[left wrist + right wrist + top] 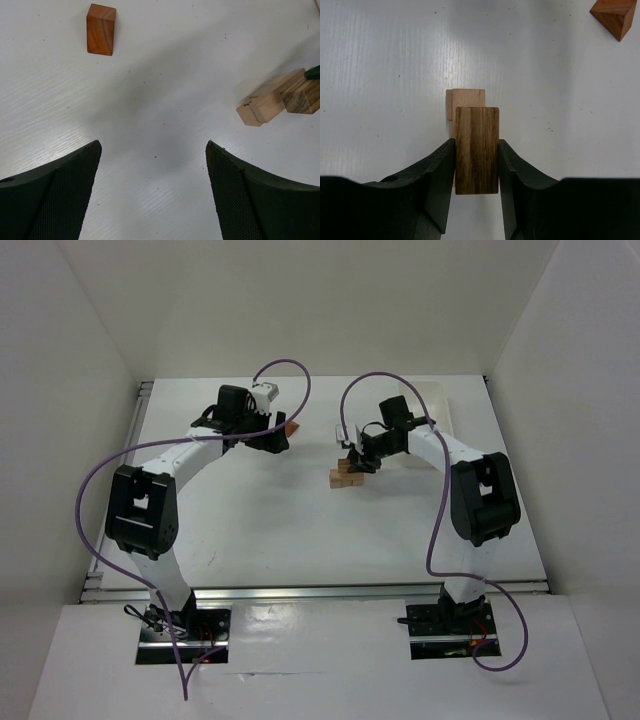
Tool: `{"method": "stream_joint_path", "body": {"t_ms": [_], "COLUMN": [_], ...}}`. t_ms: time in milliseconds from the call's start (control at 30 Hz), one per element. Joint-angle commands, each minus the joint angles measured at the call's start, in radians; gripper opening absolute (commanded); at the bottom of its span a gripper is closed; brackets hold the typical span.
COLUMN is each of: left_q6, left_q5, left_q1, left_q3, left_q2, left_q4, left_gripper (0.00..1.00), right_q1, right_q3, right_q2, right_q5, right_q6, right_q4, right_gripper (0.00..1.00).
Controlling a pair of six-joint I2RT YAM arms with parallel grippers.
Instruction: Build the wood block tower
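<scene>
Clamped tight between the right jaws: a dark streaked block, long axis running straight away from the wrist lens, over a light-tan block of the wood block tower, mid-surface. Overhead, just a small blurred heap, half hidden beneath those jaws. Spread wide on nothing: left jaws, near a standing reddish-brown block.

My black right claw held a dark brown rectangular wooden block, streaked olive and tan along its grain. Under it sat a pale pinkish-tan wooden block. A reddish-brown upright wooden block showed an orange sheen. The small wood block tower was light tan. My matte black left claw had fingers patterned with fine mesh. The white flat table was faintly ribbed. My thin cables were purple.
</scene>
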Motion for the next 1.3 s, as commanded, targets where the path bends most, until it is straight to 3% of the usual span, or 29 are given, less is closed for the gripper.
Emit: {"method": "stream_joint_path", "body": {"t_ms": [0, 1267], "left_q6": [0.017, 0.017], "left_q5": [0.013, 0.022], "left_q1": [0.005, 0.005], "left_q3": [0.041, 0.08], "left_q2": [0.006, 0.043], "left_q4": [0.014, -0.024], "left_gripper": [0.9, 0.9], "right_q1": [0.01, 0.019], "right_q3": [-0.017, 0.011], "right_q2": [-0.009, 0.046], "right_q5": [-0.033, -0.015], "right_q6": [0.014, 0.023], "right_q4": [0.013, 0.032], "right_gripper": [0.24, 0.28]}}
